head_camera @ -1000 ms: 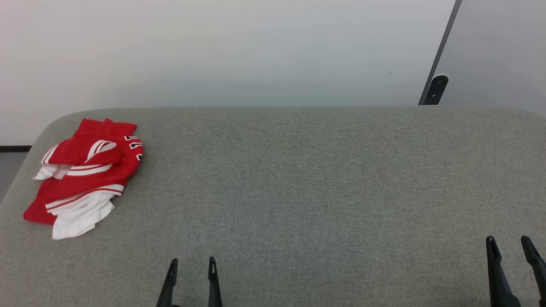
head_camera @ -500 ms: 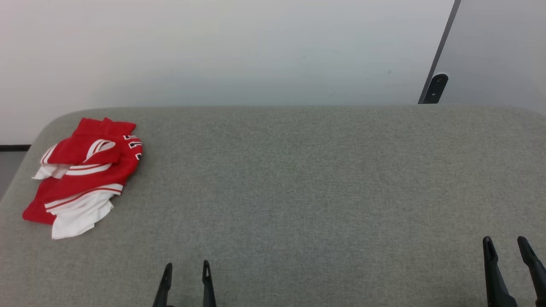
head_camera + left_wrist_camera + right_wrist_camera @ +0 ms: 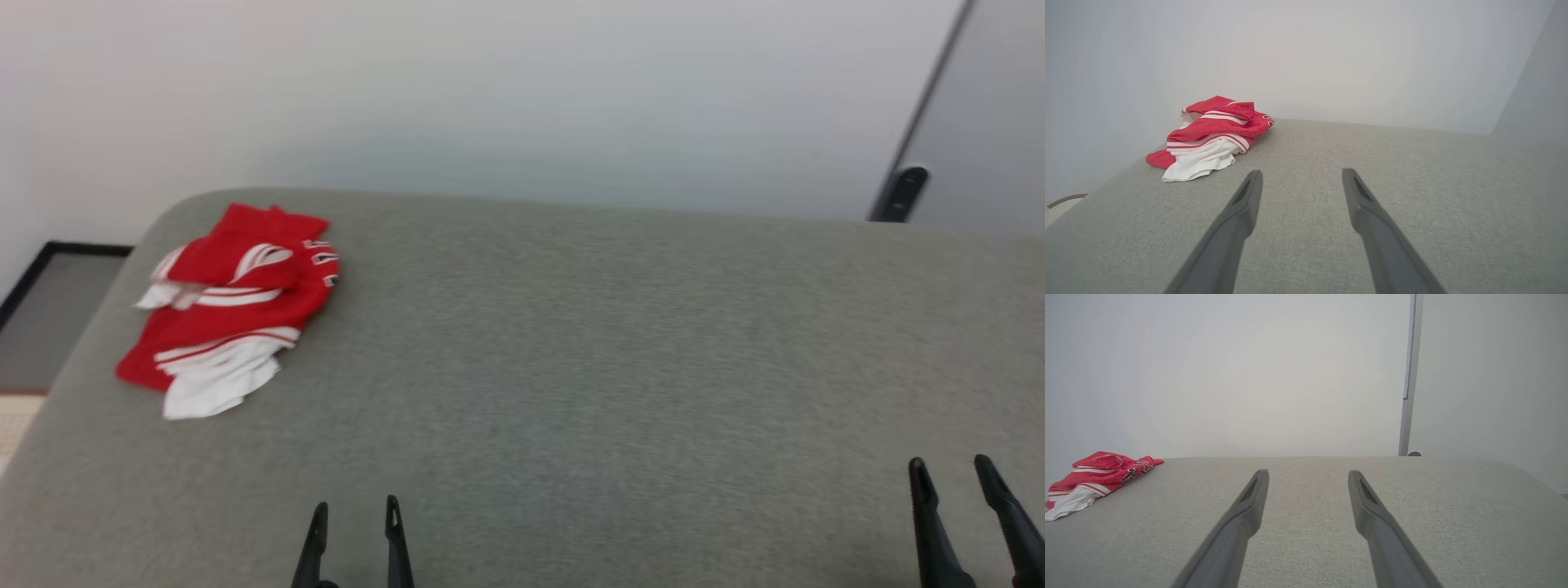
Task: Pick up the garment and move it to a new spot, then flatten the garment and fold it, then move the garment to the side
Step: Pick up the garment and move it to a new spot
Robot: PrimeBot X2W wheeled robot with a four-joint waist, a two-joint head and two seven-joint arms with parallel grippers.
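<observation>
The head camera swung and both grippers moved a little; the garment (image 3: 233, 306) lies crumpled at the far-left corner of the grey table (image 3: 612, 367), well apart from left gripper (image 3: 354, 505) and right gripper (image 3: 949, 462), both spread wide.

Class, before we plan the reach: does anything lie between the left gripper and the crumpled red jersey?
Nothing visible does. The left gripper, jaws open, is near the table's front edge. The jersey lies crumpled at the far left corner, with bare grey fabric between them.
</observation>
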